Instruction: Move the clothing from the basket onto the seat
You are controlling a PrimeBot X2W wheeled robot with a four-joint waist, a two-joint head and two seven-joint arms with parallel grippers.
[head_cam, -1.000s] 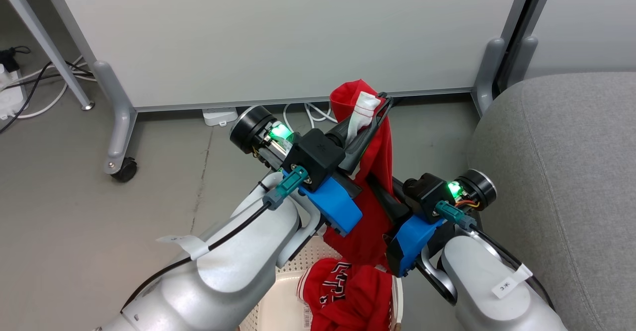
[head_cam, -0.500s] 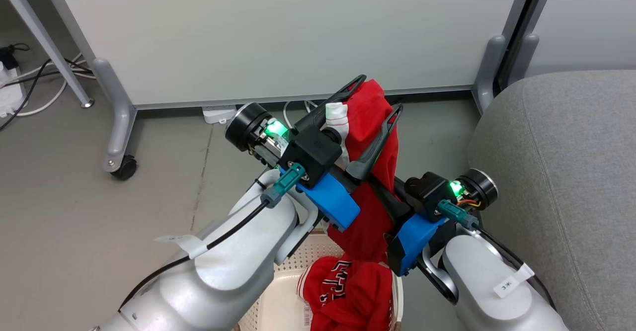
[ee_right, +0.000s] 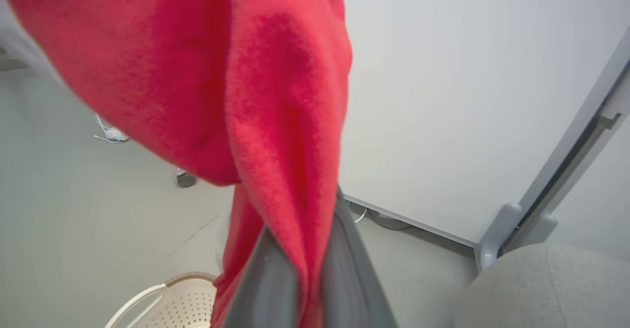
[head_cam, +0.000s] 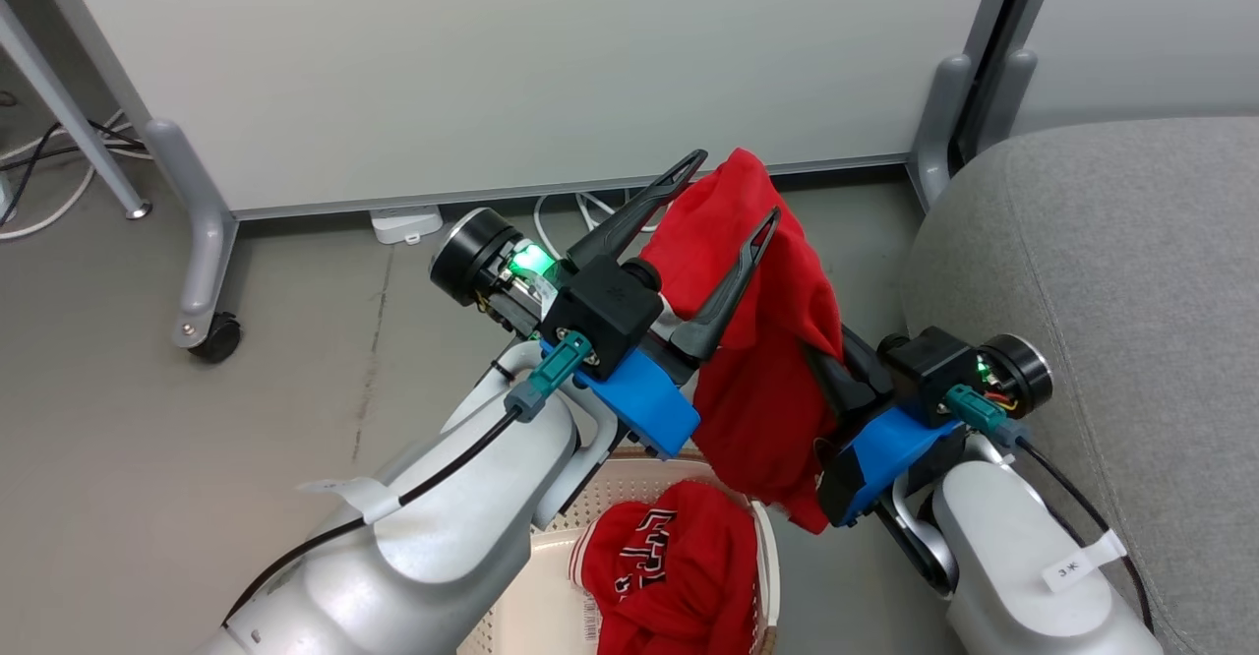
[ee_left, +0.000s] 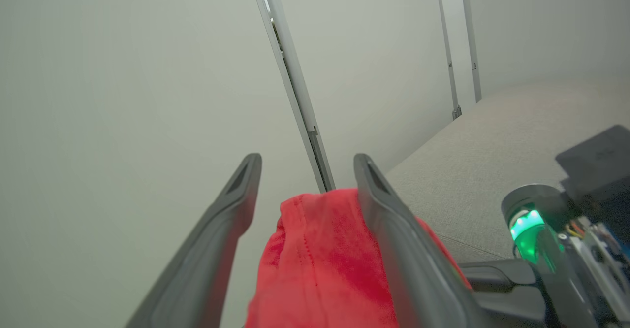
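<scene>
The left end effector (head_cam: 736, 185) has just let go. Half a second ago its two dark fingers stood apart with a white-trimmed fold between them, and a second ago they were clamped on it. Now they are spread wide, and the red shirt (head_cam: 767, 340) only drapes past the inner finger, which the left wrist view confirms. The right end effector (ee_right: 305, 249) is closed on that shirt. Its fingers are mostly buried under the cloth in the head view, but the right wrist view shows fabric pinched between them. The weight probably hangs on the right arm alone now, which leaves it free to carry the shirt rightward.

The shirt hangs clear above the basket (head_cam: 765, 576), its lower hem just off the rim. The second red garment (head_cam: 669, 566), the lettered one, lies bunched inside the basket.

The grey seat (head_cam: 1111, 271) lies just beside the right arm, its cushion bare. The basket stands on a grey concrete floor (head_cam: 295, 389). Behind it are a white wheeled partition (head_cam: 492, 65) and loose cables (head_cam: 580, 210) at its foot.
</scene>
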